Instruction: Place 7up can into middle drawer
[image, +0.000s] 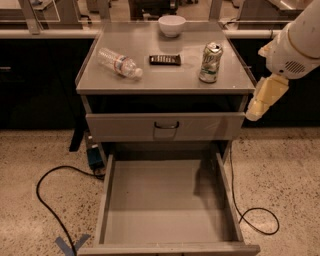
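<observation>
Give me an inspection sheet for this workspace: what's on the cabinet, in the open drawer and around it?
Surface: flat grey metal cabinet top, carrying four things.
Job's things: green-and-white 7up can upright at the top's right; wide grey metal middle drawer pulled open, nothing seen inside.
Clutter: clear plastic water bottle lying on its side; flat black rectangular object; white round bowl at the back.
Grippers: cream-coloured gripper beside the cabinet's right edge, apart from the can.
Cables: black cables on the floor, left and right.
Surroundings: speckled floor; blue tape cross.
</observation>
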